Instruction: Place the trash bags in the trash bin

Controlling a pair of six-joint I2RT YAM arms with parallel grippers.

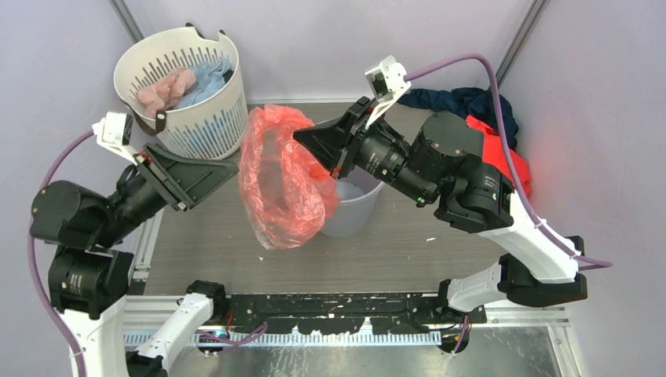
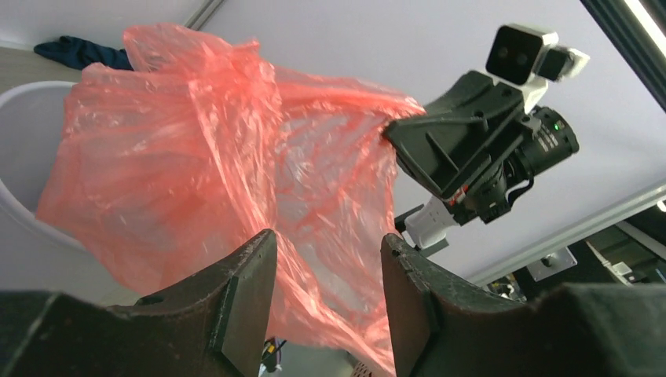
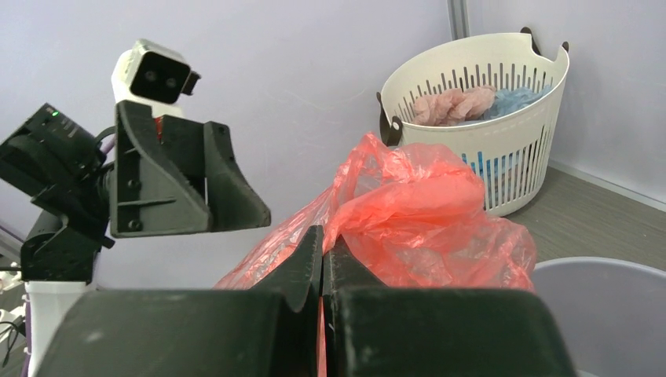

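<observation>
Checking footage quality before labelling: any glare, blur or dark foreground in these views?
Top external: even light, sharp. Left wrist: ceiling lamp glares top right, light shines through the trash bag, near jaws dark and soft. Right wrist: shut jaws dark, laundry basket crisp.

Soft, even light falls from above; a bright strip lamp (image 2: 645, 20) shows in the left wrist view's top right corner. The bag (image 1: 283, 181) glows where light passes through, its creases glinting. The top view is sharp, while the left gripper (image 2: 328, 239) near its lens looks dark and soft
</observation>
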